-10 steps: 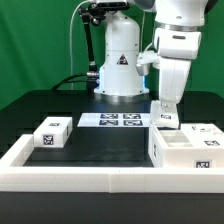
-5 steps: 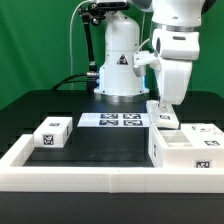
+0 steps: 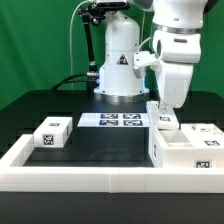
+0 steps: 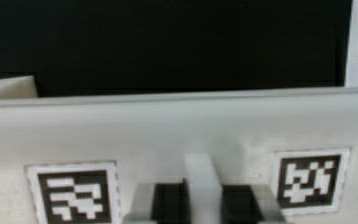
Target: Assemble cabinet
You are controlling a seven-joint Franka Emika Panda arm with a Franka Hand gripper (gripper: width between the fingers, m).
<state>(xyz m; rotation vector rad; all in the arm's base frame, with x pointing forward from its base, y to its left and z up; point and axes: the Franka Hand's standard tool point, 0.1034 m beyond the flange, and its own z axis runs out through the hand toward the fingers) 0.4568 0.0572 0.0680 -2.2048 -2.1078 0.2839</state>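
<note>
Green backdrop, black counter [image 3: 100,150] edged by a long white rail [image 3: 80,178].

- Exterior view's left: small white tagged block [image 3: 50,133] on the counter, alone.
- Centre: marker board [image 3: 112,120] lies flat in front of the arm's base [image 3: 120,60].
- Right of centre: arm hangs down, pincer [image 3: 160,105] pointing at the counter and closed on a second tagged block [image 3: 165,119].
- Wrist view: this block's white face [image 4: 176,130] fills the lower part of the frame and carries two tags. The dark fingers [image 4: 165,205] stand close together with a narrow white strip between them. They are clamped on it.
- Exterior view's right: cabinet [image 3: 185,150] sits on the counter against the rail, open compartments upward. It lies below the pincer, nearer the camera and slightly to the right, and the pincer is not touching it. The second block is held just behind its rear corner.
</note>
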